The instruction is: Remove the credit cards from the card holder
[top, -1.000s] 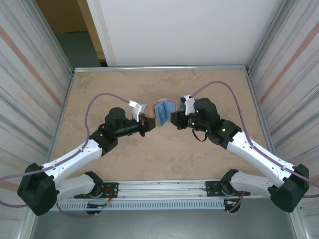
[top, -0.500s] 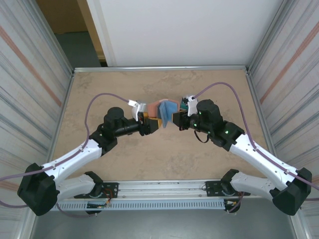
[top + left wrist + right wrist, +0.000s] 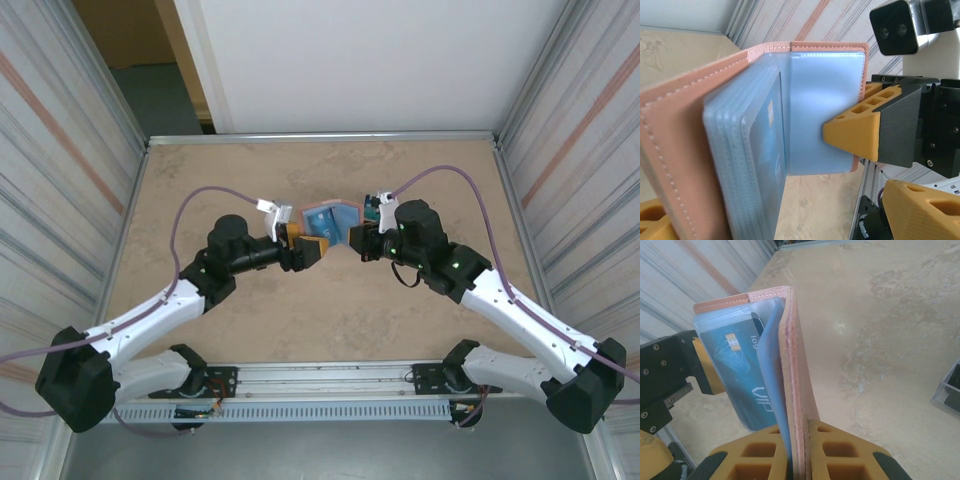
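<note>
The salmon-pink card holder [image 3: 331, 215] hangs open above the table between the two grippers, its blue inside facing up. My right gripper [image 3: 356, 238] is shut on the right cover [image 3: 796, 370], its fingers [image 3: 856, 134] pinching that flap. My left gripper [image 3: 308, 248] is open. The left cover [image 3: 690, 125] and the clear sleeves lie between its widely parted fingers, next to the left one. A blue-teal credit card [image 3: 747, 385] with a chip and "VIP" lettering sits in a sleeve. Another card [image 3: 769, 125] shows edge-on through the plastic.
A clear plastic box [image 3: 948, 390] lies on the table just right of the right gripper. The beige table [image 3: 330, 320] has a metal rim and is flanked by striped walls on both sides.
The card holder has swung from a narrow V to wide open. The left gripper has risen slightly, and its yellow fingers now stand apart.
</note>
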You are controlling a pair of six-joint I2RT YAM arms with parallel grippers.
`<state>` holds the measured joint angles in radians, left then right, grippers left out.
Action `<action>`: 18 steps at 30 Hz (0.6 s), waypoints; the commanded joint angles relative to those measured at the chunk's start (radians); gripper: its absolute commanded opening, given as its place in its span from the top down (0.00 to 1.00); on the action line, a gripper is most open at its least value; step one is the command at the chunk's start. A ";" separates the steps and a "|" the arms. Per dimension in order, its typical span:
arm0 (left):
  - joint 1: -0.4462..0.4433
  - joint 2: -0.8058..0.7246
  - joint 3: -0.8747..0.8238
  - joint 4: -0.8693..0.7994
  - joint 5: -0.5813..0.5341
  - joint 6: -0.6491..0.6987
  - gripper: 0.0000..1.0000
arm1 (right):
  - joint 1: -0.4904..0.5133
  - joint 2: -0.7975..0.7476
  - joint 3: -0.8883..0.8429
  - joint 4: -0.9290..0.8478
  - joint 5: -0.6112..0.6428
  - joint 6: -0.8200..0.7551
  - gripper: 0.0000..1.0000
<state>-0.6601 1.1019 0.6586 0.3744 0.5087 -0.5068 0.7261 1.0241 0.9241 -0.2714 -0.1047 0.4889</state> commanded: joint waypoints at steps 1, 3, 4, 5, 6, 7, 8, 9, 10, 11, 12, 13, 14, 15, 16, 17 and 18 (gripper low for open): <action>0.010 0.016 0.003 0.039 0.023 -0.011 0.17 | -0.005 -0.027 0.000 0.025 -0.001 0.023 1.00; 0.010 0.028 0.007 0.035 0.020 -0.010 0.20 | -0.005 -0.028 0.000 0.028 -0.008 0.028 1.00; 0.010 0.033 0.009 0.035 0.017 -0.008 0.23 | -0.005 -0.028 0.001 0.028 -0.012 0.031 1.00; 0.010 0.038 0.011 0.034 0.016 -0.007 0.24 | -0.005 -0.028 0.001 0.029 -0.016 0.036 1.00; 0.010 0.044 0.012 0.032 0.014 -0.006 0.27 | -0.004 -0.028 0.002 0.031 -0.021 0.041 1.00; 0.010 0.050 0.016 0.031 0.014 -0.006 0.29 | -0.006 -0.028 0.001 0.031 -0.026 0.045 1.00; 0.010 0.058 0.017 0.032 0.014 -0.005 0.30 | -0.005 -0.027 0.004 0.032 -0.033 0.052 1.00; 0.010 0.068 0.019 0.036 0.014 -0.005 0.32 | -0.005 -0.027 0.005 0.029 -0.039 0.058 1.00; 0.010 0.076 0.021 0.040 0.014 -0.007 0.34 | -0.005 -0.027 0.008 0.028 -0.042 0.064 1.00; 0.010 0.086 0.026 0.044 0.015 -0.009 0.36 | -0.005 -0.022 0.011 0.026 -0.045 0.068 1.00; 0.009 0.094 0.028 0.049 0.016 -0.011 0.38 | -0.003 -0.020 0.014 0.020 -0.046 0.072 1.00; 0.008 0.103 0.031 0.056 0.017 -0.014 0.41 | -0.003 -0.016 0.014 0.016 -0.046 0.075 1.00; 0.008 0.114 0.032 0.066 0.020 -0.018 0.47 | -0.003 -0.013 0.015 0.010 -0.044 0.078 1.00; 0.008 0.124 0.034 0.075 0.023 -0.020 0.54 | -0.003 -0.011 0.014 0.004 -0.041 0.080 1.00; 0.008 0.130 0.035 0.080 0.026 -0.023 0.60 | -0.004 -0.009 0.015 -0.004 -0.037 0.080 1.00; 0.008 0.136 0.038 0.080 0.028 -0.024 0.67 | -0.003 -0.010 0.016 -0.015 -0.028 0.080 1.00; 0.008 0.138 0.040 0.076 0.023 -0.023 0.74 | -0.004 -0.013 0.017 -0.028 -0.018 0.080 1.00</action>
<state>-0.6601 1.2335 0.6632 0.4088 0.5137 -0.5278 0.7261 1.0241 0.9241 -0.2852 -0.1299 0.5434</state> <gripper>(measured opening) 0.307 0.135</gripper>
